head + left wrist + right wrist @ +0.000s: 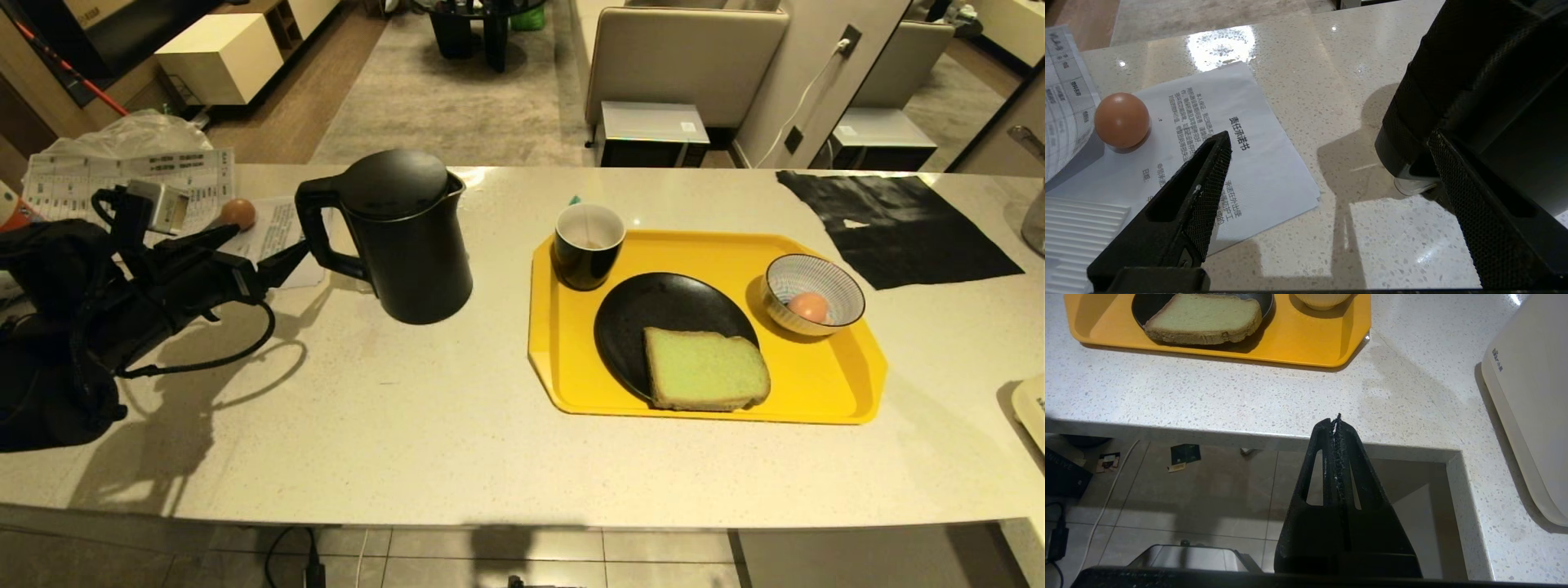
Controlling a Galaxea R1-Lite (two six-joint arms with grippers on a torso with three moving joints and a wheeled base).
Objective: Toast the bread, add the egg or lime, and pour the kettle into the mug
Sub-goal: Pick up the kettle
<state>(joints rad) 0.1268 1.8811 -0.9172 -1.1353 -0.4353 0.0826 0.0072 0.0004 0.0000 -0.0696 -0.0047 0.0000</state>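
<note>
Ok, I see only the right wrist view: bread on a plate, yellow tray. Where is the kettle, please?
Observer: The kettle stands upright on the counter, left of the tray.
Operator: Does the left gripper hold it?
Observer: No. The left gripper is beside the handle with its jaws open, not closed on it.
Operator: And the mug?
Observer: The mug stands upright at the tray's far left corner, behind the plate.
</note>
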